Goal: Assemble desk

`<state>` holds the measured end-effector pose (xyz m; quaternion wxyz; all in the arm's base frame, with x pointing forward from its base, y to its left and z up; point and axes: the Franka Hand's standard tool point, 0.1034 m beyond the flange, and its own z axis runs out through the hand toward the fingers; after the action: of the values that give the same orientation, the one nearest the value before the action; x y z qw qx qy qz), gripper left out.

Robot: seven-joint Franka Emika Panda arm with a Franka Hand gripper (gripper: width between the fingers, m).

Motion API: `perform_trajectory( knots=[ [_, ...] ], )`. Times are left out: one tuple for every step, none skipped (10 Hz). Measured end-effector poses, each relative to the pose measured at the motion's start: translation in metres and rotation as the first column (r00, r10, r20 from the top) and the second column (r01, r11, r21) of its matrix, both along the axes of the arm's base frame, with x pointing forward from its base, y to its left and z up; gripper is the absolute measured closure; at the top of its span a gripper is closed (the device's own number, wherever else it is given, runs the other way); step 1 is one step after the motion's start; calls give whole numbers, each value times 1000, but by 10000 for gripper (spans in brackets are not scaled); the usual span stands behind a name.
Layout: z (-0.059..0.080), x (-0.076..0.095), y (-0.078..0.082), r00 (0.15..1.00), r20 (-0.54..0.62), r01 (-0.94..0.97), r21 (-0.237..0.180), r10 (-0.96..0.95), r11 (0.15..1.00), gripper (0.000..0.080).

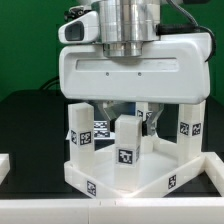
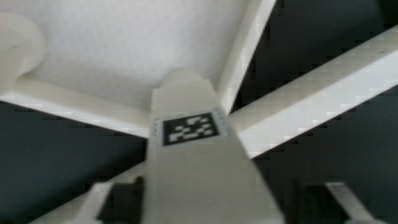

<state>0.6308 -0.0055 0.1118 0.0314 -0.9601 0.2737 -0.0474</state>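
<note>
— Where's the desk right now?

— The tabletop (image 1: 125, 170) lies upside down on the black table (image 1: 25, 115), rim up, near the middle of the exterior view. Legs stand in its corners: one at the exterior view's left (image 1: 82, 128), one at its right (image 1: 187, 120), each with a square tag.

— And the arm?

— The big white head hangs right over it. The gripper (image 1: 128, 128) is above the rim, pinching a leg (image 2: 192, 150) between its fingers (image 2: 121, 200) (the wrist view shows the tagged block rising between them, its far end close to a corner of the tabletop).

— What's around it?

— A green wall (image 1: 30, 40) behind, and a white rail (image 1: 205, 172) along the near edge at the exterior view's right. Another white piece (image 1: 5, 165) sits at the left edge.
</note>
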Motion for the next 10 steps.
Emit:
perform_trajectory(
  knots=[
    [0, 0, 0, 994, -4, 106, 15, -106, 994, 507],
    [1, 0, -7, 962, -13, 272, 29, -272, 962, 515],
    [1, -1, -13, 883, -34, 470, 47, -469, 882, 515],
    [1, -2, -14, 787, -53, 617, 65, -615, 784, 515],
    [1, -2, -14, 680, -81, 733, 104, -729, 672, 515],
    [-1, -4, -17, 612, -105, 790, 122, -784, 601, 515],
    [-1, -4, -14, 564, -115, 825, 121, -818, 552, 515],
    [-2, -4, -10, 517, -125, 855, 119, -847, 505, 514],
    [-2, -4, -11, 507, -127, 861, 119, -853, 494, 514],
    [-2, -4, -11, 526, -123, 850, 119, -842, 514, 514]
  ],
)
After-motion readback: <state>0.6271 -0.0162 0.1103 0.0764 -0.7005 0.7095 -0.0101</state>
